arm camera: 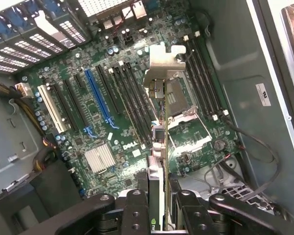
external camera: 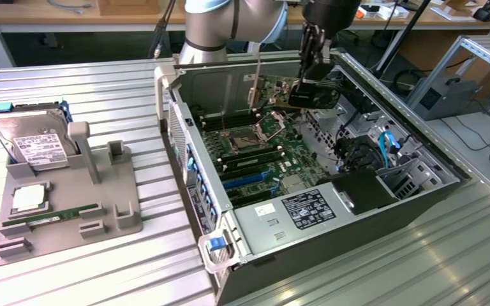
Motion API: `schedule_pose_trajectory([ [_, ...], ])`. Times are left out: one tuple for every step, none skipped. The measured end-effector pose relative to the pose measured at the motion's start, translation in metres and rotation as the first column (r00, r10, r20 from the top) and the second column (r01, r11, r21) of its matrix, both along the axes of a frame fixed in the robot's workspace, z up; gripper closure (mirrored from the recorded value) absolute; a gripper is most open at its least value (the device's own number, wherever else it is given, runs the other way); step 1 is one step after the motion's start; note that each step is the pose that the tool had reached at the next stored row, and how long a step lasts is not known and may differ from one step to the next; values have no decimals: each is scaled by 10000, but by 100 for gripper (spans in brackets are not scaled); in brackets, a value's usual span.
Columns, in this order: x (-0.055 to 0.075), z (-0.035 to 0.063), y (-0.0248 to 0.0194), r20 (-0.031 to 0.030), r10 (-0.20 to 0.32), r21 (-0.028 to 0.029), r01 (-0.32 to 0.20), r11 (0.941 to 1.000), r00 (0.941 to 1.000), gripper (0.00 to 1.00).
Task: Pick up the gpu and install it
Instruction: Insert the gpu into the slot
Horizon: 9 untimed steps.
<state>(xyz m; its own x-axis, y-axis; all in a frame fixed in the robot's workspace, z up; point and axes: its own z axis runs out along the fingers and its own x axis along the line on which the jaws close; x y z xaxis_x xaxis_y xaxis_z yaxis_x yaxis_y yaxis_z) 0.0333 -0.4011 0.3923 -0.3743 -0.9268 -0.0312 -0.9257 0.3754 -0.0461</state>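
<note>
Pinching the gpu (arm camera: 157, 137) between its jaws, the gripper (arm camera: 159, 208) hangs over the motherboard (arm camera: 103, 112) inside the open computer case (external camera: 339, 255), in the upper middle of the exterior view. The card stands on its thin edge. Its long axis runs away from the fingers (arm camera: 136, 210), with the silvery bracket (arm camera: 164, 61) at the far end, toward the exterior view's left, above the processor socket (arm camera: 179, 95).

i'm looking at a ribbed metal table (external camera: 100, 89), its grooves running across the exterior view. two things rest directly on it: a grey parts stand (external camera: 74, 191) toward the exterior view's left, and an open computer case (external camera: 313, 255) lying on its side toward the right. bare metal shows between them.
</note>
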Motion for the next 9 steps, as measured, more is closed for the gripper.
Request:
schedule_pose_trajectory([
  [0, 0, 0, 0, 75, 0, -75, 10000, 10000, 73],
  [0, 0, 0, 0, 153, 1, -153, 9999, 9999, 73],
  [0, 0, 0, 0, 213, 0, -213, 9998, 9998, 73],
  [0, 0, 0, 0, 364, 0, -364, 9993, 9993, 73],
  [0, 0, 0, 0, 438, 0, -438, 9990, 9990, 73],
  [0, 0, 0, 0, 594, 0, -594, 9982, 9982, 73],
  [0, 0, 0, 0, 694, 1, -694, 9976, 9976, 73],
  [0, 0, 0, 0, 800, 0, -800, 9968, 9968, 73],
  [0, 0, 0, 0, 856, 0, -856, 9963, 9963, 73],
])
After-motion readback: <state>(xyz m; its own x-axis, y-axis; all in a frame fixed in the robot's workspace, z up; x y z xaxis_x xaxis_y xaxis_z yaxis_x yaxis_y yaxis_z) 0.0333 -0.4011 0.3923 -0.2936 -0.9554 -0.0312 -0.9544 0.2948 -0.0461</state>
